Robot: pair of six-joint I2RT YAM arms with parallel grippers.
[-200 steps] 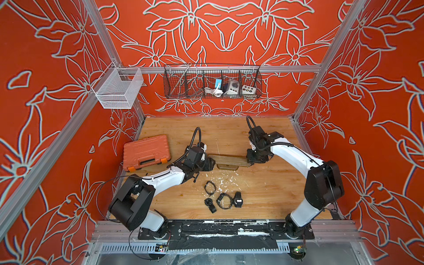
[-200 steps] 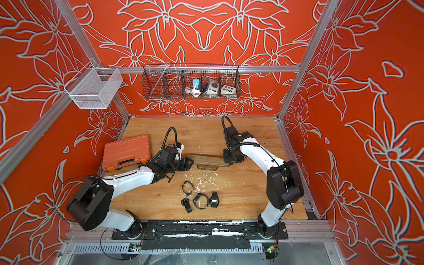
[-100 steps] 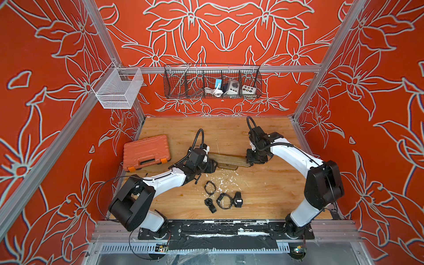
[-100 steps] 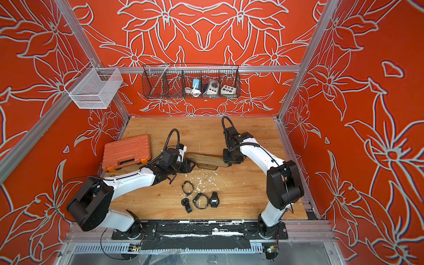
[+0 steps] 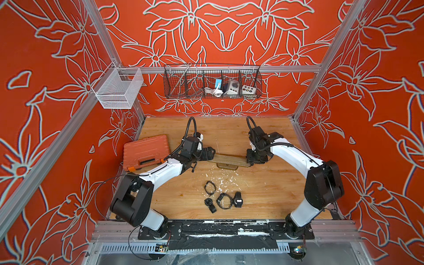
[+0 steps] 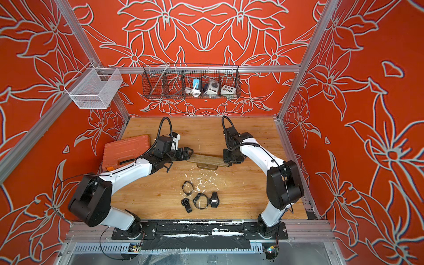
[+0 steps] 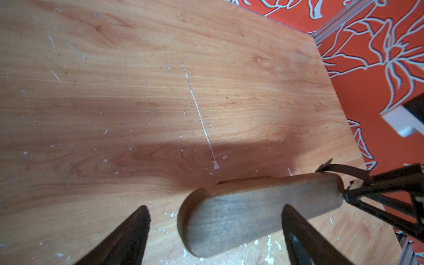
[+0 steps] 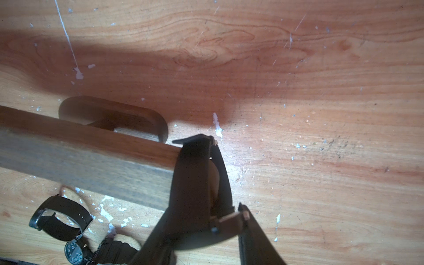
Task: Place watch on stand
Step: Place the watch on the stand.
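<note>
1. Spare watches (image 5: 237, 200) lay loose on the table (image 5: 263, 195) near the front edge.
2. Mid-table, the left gripper (image 7: 214, 208) stood open astride one end of the stand (image 5: 229, 159); the right gripper (image 5: 252, 161) clamped the watch (image 8: 226, 183), strap looped over the opposite end.
3. Farther back lay an orange case (image 5: 145, 150).

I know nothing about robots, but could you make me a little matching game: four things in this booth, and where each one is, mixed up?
Things:
1. stand
2. orange case
3. loose watches
4. black wire basket

Places:
A. hanging on the back wall
B. middle of the table
C. left side of the table
D. front of the table

Pairs: 1-B, 2-C, 3-D, 4-A
</note>
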